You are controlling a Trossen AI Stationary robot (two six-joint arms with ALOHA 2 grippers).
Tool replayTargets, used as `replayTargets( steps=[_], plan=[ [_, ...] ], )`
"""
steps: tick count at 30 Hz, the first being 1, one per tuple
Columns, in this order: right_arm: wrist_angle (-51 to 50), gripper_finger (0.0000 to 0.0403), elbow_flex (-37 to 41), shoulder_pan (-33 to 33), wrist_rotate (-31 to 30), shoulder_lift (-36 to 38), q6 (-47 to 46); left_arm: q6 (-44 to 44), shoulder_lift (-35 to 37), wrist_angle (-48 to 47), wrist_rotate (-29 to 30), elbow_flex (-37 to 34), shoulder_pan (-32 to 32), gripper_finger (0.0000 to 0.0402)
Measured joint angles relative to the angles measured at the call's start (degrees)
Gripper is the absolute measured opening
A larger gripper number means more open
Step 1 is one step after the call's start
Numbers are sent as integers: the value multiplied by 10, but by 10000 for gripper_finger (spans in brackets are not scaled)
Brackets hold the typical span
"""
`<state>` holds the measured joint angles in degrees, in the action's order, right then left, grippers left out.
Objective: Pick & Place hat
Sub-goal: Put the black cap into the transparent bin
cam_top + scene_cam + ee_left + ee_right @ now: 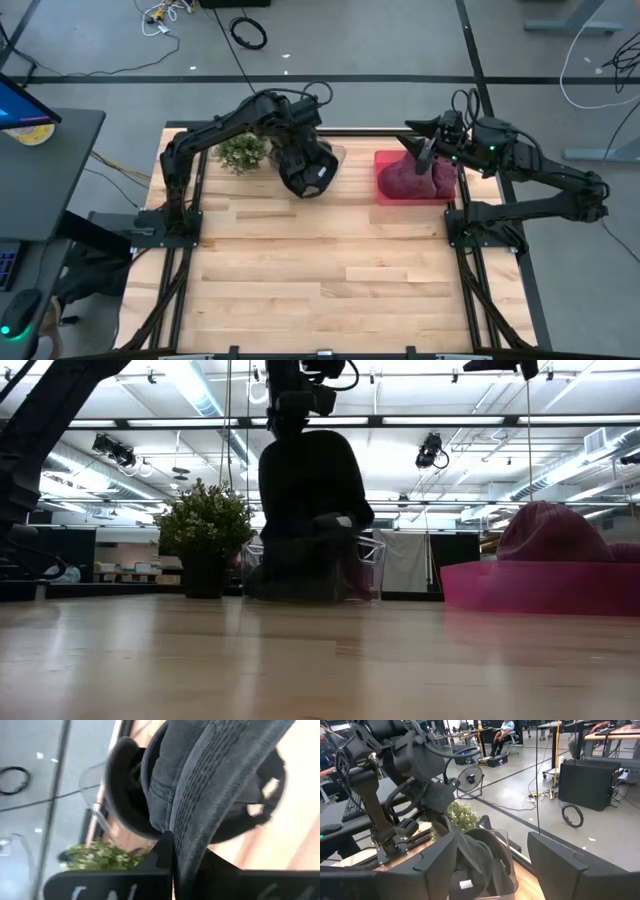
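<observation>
A black hat [308, 500] hangs from my left gripper [172, 860], which is shut on it at the table's far middle. The hat's lower part sits inside a clear plastic box [366, 570]. In the high view the hat [308, 172] shows just below the left arm's wrist. My right gripper [492, 847] is open, raised over the far right of the table and pointing toward the box, with nothing between its fingers. Below it a maroon hat [555, 530] lies in a pink tray [480, 588]. My left gripper pinches a ribbed band of the hat's cloth [186, 837] between its two fingers. It comes from above, pointing steeply down. The hat hangs below the fingers with its lower part [300, 575] inside the clear box; whether it rests on the box floor I cannot tell.
A small potted plant [242, 152] stands just left of the clear box at the far edge. The pink tray [388, 190] takes the far right corner. The near half of the wooden table [320, 290] is bare boards.
</observation>
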<state>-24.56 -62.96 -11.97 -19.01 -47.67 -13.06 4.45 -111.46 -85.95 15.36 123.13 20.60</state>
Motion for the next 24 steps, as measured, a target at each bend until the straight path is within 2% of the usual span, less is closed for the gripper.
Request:
replayTargets(
  steps=[9, 17, 24],
  plan=[
    [7, 246, 0, 0, 6, -24, -1, 41, -51, 25, 65, 1, -41, 11],
    [9, 246, 0, 0, 6, -30, 0, 80, -118, 22, 17, 2, -67, 11],
    [9, 246, 0, 1, 6, -31, -2, 43, -147, 23, -22, 3, -49, 11]
  ],
)
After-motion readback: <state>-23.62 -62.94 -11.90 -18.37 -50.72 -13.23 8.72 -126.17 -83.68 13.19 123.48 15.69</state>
